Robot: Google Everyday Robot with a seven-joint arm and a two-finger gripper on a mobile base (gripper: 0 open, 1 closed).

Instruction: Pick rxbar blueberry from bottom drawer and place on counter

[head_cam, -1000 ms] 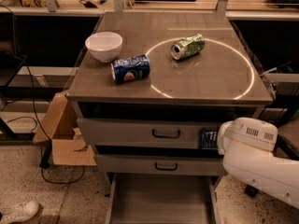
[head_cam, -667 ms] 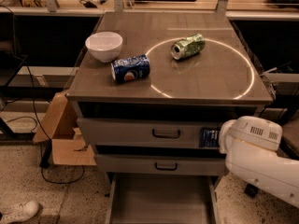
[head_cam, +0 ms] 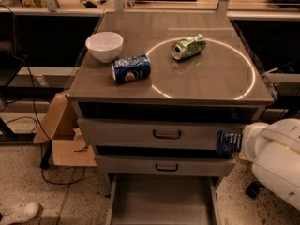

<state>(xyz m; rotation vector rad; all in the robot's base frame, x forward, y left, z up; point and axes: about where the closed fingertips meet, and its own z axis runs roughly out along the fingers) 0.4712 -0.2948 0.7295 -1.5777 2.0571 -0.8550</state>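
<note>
The rxbar blueberry point(head_cam: 227, 142), a small dark-blue wrapper with pale lettering, hangs in the air in front of the right end of the top drawer. It sits at the tip of my white arm, where my gripper point(head_cam: 234, 143) is shut on it; the arm comes in from the lower right. The bottom drawer point(head_cam: 161, 200) is pulled out and its grey inside shows nothing in it. The counter point(head_cam: 211, 78), with its thin white circle, lies above the bar's height.
On the counter stand a white bowl point(head_cam: 104, 46), a dented blue Pepsi can point(head_cam: 131, 69) and a crushed green can point(head_cam: 188, 46) inside the circle. The two upper drawers point(head_cam: 166, 134) are closed. A cardboard box point(head_cam: 65, 137) and cables lie on the floor to the left.
My arm has moved to the right with the rxbar blueberry, away from the middle of the drawer fronts. Everything on the counter is as before.
</note>
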